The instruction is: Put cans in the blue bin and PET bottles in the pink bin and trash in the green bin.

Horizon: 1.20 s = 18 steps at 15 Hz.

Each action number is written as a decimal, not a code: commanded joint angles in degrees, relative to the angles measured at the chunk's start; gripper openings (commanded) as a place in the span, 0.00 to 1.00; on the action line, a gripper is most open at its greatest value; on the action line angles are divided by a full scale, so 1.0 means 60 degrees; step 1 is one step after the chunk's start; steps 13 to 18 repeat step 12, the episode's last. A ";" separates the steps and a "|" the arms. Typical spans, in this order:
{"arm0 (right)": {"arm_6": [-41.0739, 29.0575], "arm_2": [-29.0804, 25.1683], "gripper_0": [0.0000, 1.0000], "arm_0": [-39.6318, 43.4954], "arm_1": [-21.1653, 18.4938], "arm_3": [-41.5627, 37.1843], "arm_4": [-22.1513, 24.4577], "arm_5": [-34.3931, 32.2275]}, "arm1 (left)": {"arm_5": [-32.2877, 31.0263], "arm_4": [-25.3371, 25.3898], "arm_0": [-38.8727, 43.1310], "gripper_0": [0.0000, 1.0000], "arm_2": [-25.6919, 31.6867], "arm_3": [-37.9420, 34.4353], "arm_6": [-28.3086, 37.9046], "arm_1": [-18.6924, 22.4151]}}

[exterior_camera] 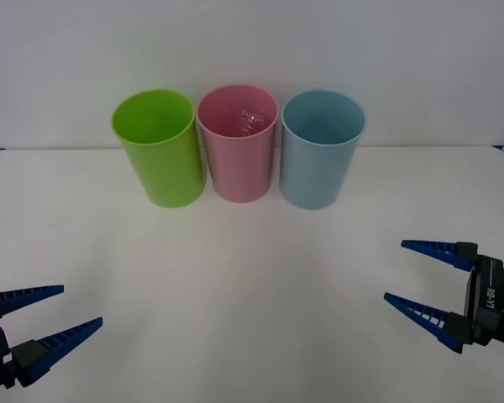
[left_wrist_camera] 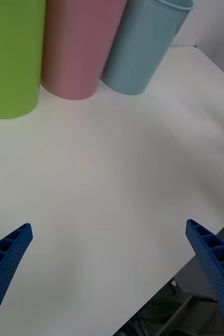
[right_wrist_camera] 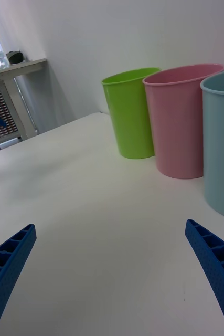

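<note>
White lettering on the right gripper (exterior_camera: 416,275) body reads "RB-Y1".

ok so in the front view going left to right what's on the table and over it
left gripper → green bin → pink bin, clear bottle inside it → blue bin → right gripper

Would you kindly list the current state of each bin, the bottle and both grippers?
Lime-green plastic bin: upright, nothing seen inside.
Pink plastic bin: upright, holds the bottle.
Light-blue plastic bin: upright, nothing seen inside.
Clear plastic bottle: inside the pink bin.
Left gripper: open, empty.
Right gripper: open, empty.
</note>
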 commanded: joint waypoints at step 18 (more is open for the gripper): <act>0.0000 0.0000 0.98 0.0000 0.0000 0.0000 0.0000 0.0000 | 0.0000 -0.0491 -0.0049 1.00 -0.0030 -0.0011 -0.0224 -0.0272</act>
